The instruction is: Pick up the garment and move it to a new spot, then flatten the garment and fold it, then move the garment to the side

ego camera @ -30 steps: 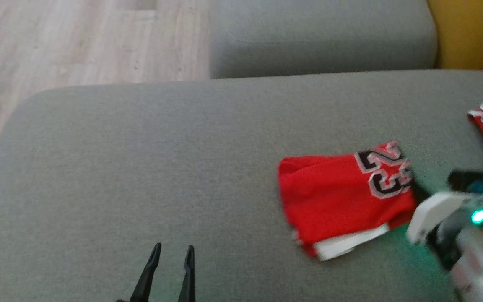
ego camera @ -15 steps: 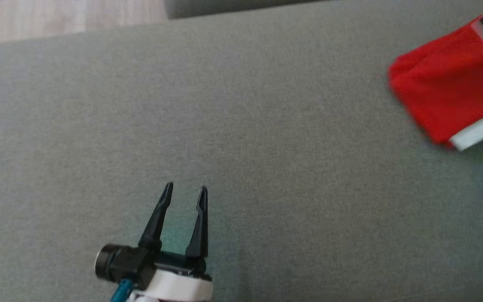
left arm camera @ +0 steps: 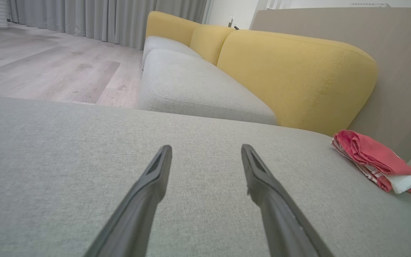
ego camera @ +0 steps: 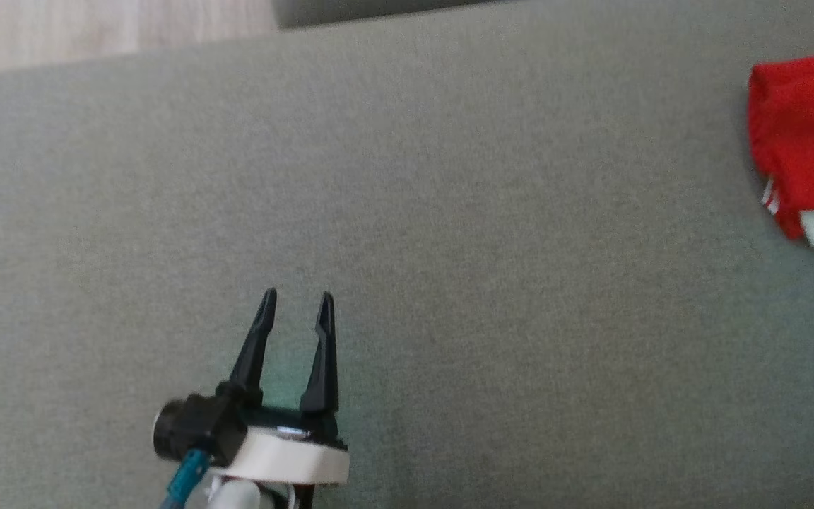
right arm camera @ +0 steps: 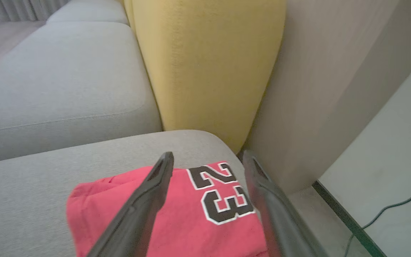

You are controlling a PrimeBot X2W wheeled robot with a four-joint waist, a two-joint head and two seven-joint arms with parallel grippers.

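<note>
The garment is a folded red jersey [ego camera: 806, 134] with a white band, lying at the right edge of the grey seat cushion [ego camera: 449, 212] in the head view. In the right wrist view its black "23" print [right arm camera: 219, 196] faces up. My right gripper [right arm camera: 208, 157] is moving away open, well above the jersey [right arm camera: 191, 221], one finger on each side of the print and nothing between them. My left gripper [ego camera: 295, 293] stands open and empty over bare cushion at the lower left, far from the garment. In the left wrist view the left gripper [left arm camera: 206, 150] is open, with the jersey [left arm camera: 373, 160] far right.
Yellow back cushions [left arm camera: 291, 71] rise behind the seat, and one [right arm camera: 205, 60] stands right behind the jersey. A second grey seat [left arm camera: 191, 85] adjoins. A pale wall panel [right arm camera: 316, 82] and a cable on the floor [right arm camera: 387, 210] lie to the right. Wood floor [ego camera: 96, 28] lies beyond the cushion's far edge.
The head camera has dipped and swung left since a second ago. Over the last half second the jersey has shifted right and turned. The left gripper has also moved.
</note>
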